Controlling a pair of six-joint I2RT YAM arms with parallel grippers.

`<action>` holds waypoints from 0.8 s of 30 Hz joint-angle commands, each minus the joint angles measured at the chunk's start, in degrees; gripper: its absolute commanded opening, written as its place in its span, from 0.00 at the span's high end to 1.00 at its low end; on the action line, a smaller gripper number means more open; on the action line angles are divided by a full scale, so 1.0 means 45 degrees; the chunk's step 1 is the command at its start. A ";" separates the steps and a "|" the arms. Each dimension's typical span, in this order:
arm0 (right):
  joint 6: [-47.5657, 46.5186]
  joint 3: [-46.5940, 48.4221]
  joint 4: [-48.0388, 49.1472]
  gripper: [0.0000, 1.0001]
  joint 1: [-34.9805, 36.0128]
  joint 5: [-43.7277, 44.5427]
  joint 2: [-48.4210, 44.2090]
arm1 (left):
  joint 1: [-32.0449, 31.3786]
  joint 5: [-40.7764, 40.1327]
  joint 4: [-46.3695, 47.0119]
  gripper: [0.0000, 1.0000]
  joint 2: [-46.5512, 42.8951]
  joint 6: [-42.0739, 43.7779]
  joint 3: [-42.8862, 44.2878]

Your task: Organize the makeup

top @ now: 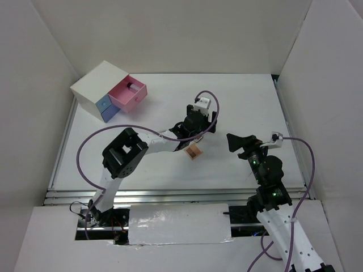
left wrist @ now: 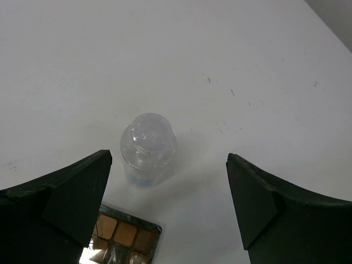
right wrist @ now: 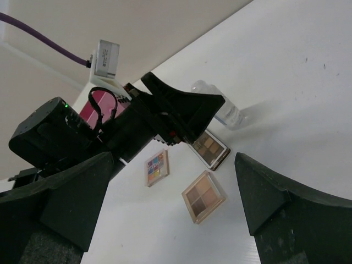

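My left gripper (left wrist: 169,160) is open and hangs over the table centre (top: 195,127). A small clear bottle (left wrist: 147,147) stands upright just ahead of the jaws, nearer the left finger, and nothing touches it. A brown eyeshadow palette (left wrist: 124,236) lies below the left finger. In the right wrist view the bottle (right wrist: 220,107), the dark-framed brown palette (right wrist: 209,147), a tan palette (right wrist: 204,196) and a multicoloured palette (right wrist: 157,167) lie by the left gripper. My right gripper (top: 235,141) is open and empty, to the right of them. One palette (top: 194,151) shows from above.
A white box (top: 93,85) with a blue drawer and an open pink drawer (top: 127,96) stands at the back left. A small dark-capped item (top: 131,86) lies in the pink drawer. White walls enclose the table on three sides. A purple cable loops over the left arm.
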 commanded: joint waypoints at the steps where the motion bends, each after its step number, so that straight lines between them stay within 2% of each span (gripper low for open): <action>1: -0.0100 0.0202 0.0076 0.00 0.0098 -0.0056 -0.0062 | -0.0122 -0.1678 0.1415 0.01 0.0661 0.0139 0.0282; 8: -0.0120 0.0241 0.0037 0.00 0.0176 -0.0056 -0.0042 | -0.0083 -0.2577 0.0904 0.06 0.1287 -0.0213 0.0869; 16: -0.0178 0.0300 0.0037 0.00 0.0196 -0.0115 -0.0062 | 0.0248 -0.1895 0.1121 0.14 0.1755 -0.0505 0.1219; 17: -0.0159 0.0319 0.0037 0.00 0.0196 -0.0115 -0.0062 | 0.0307 -0.1836 0.0792 0.19 0.1833 -0.0603 0.1530; 18: -0.0178 0.0300 0.0037 0.00 0.0196 -0.0115 -0.0062 | 0.0327 -0.1604 0.0711 0.30 0.1892 -0.0623 0.1649; 24: -0.0217 0.0339 0.0037 0.00 0.0196 -0.0076 -0.0062 | 0.0581 -0.0626 0.0496 0.61 0.2205 -0.0740 0.2079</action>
